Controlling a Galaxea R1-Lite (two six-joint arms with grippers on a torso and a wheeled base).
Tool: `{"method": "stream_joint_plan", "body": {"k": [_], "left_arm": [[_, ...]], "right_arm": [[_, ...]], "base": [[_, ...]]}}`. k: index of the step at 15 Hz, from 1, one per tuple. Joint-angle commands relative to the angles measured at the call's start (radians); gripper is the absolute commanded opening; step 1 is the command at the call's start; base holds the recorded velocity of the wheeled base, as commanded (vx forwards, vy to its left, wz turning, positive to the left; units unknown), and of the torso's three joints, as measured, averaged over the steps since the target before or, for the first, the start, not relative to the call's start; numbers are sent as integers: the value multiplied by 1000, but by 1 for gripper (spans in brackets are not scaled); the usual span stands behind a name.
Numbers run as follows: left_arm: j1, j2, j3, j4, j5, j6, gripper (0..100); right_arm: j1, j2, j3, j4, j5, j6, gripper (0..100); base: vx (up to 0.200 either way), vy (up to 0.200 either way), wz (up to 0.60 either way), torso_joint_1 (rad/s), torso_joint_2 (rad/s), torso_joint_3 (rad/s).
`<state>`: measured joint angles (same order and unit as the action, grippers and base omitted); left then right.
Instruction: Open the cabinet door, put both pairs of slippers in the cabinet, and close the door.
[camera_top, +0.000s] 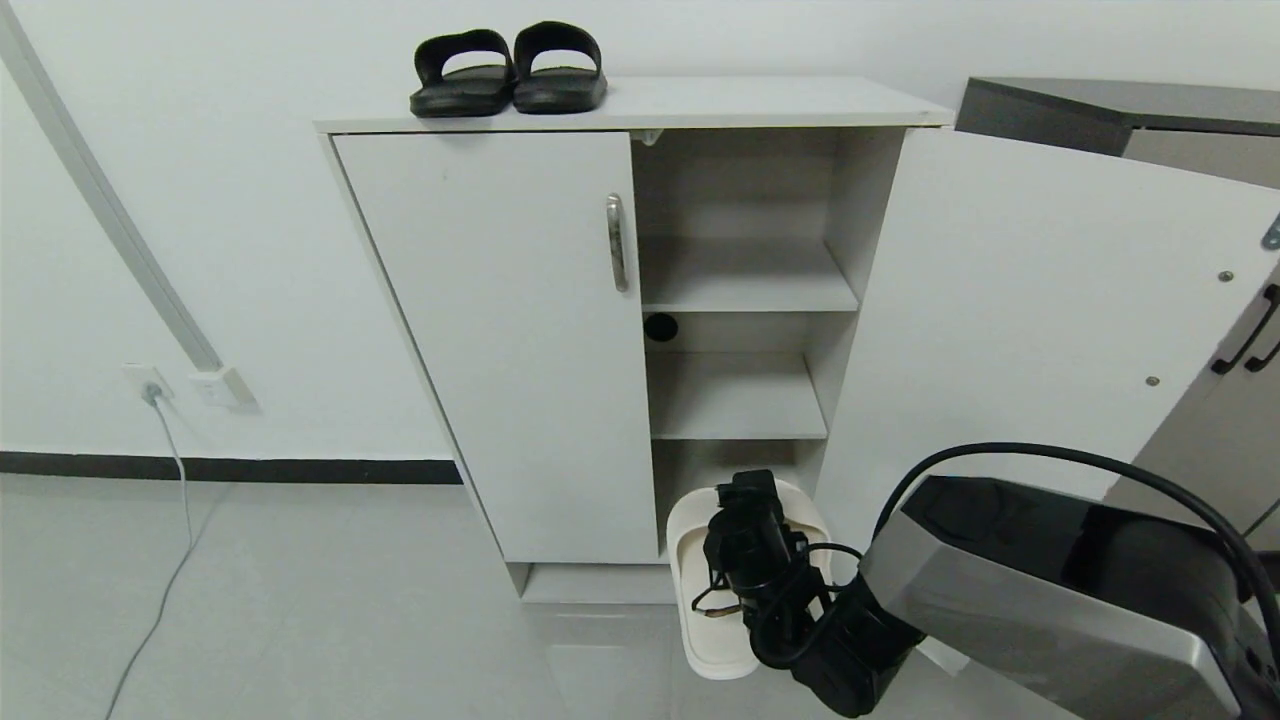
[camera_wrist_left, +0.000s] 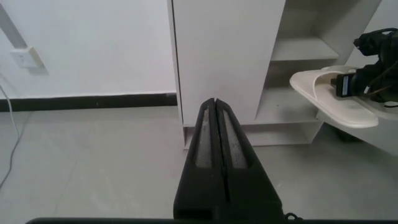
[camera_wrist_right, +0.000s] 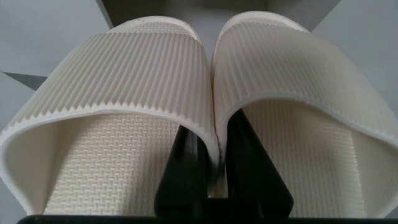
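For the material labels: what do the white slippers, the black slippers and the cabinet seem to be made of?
White slippers: likely moulded foam or rubber, matte, ribbed straps and textured footbeds. Black slippers: probably similar rubbery foam, smooth. Cabinet: apparently laminated board, flat matte white; handle looks metallic.

Left gripper (camera_wrist_left: 214, 106) closed, empty; right gripper (camera_wrist_right: 214, 149) clamping white slippers (camera_wrist_right: 137, 74).

A plain home-like room: white shoe cabinet (camera_top: 500, 350), wall socket (camera_top: 225, 388), grey floor (camera_top: 300, 620).
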<state>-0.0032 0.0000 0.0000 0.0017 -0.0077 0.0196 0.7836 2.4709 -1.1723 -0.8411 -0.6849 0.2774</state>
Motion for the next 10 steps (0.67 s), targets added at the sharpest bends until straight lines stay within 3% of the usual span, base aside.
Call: {"method": "stream_joint_plan", "body": {"k": [1,4,7,10], "left_arm": [[0,2,0,0,0,0,0],[0,2,0,0,2,0,0],[0,2,0,0,2,0,0],[0,2,0,0,2,0,0]], "right_arm": [[0,17,-6,-4,-4,0,0],[0,57,-6,-136,-39,-69,0],[-20,106,2,-411,-48,-227,0],[-23,109,2,-452,-48,-248,0]], "base": [[0,0,0,2,-2,-193],[0,0,0,6,7,-107],[0,0,0,0,0,0],[0,0,0,0,0,0]]}}
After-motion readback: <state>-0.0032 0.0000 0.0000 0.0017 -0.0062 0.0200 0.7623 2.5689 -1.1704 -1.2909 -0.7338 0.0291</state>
